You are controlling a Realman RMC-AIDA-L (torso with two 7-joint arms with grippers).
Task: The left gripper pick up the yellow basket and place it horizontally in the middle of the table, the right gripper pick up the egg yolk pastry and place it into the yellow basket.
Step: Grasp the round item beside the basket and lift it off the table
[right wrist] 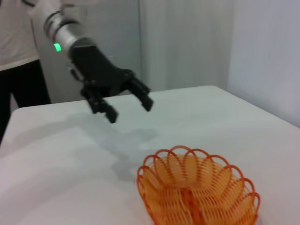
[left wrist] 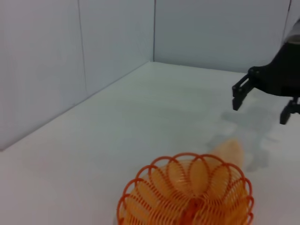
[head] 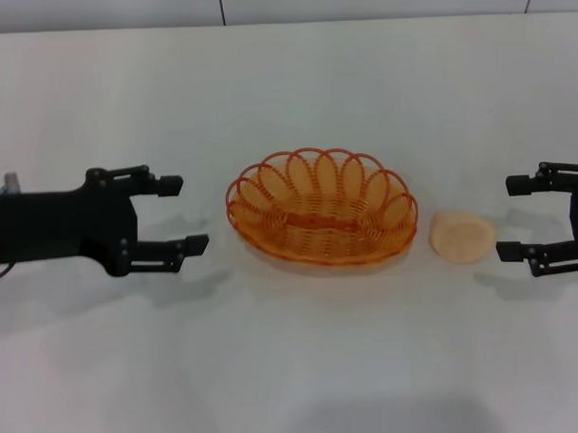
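Left black two-fingered hand (head: 177, 215) hovers over the plain white counter (head: 294, 368), fingers apart, empty, near the oval orange-yellow wire basket (head: 321, 208) lying upright ahead of its fingertips. Right black hand (head: 523, 218) fingers apart, empty; small round pale-peach pastry (head: 463, 236) just before it, beside the basket.

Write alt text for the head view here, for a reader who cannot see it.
An empty yellow basket sits lengthwise across the middle of the white table, with the egg yolk pastry on the table just to its right, outside it. The left gripper and the right gripper flank them at either side, both open, facing inward, holding nothing.
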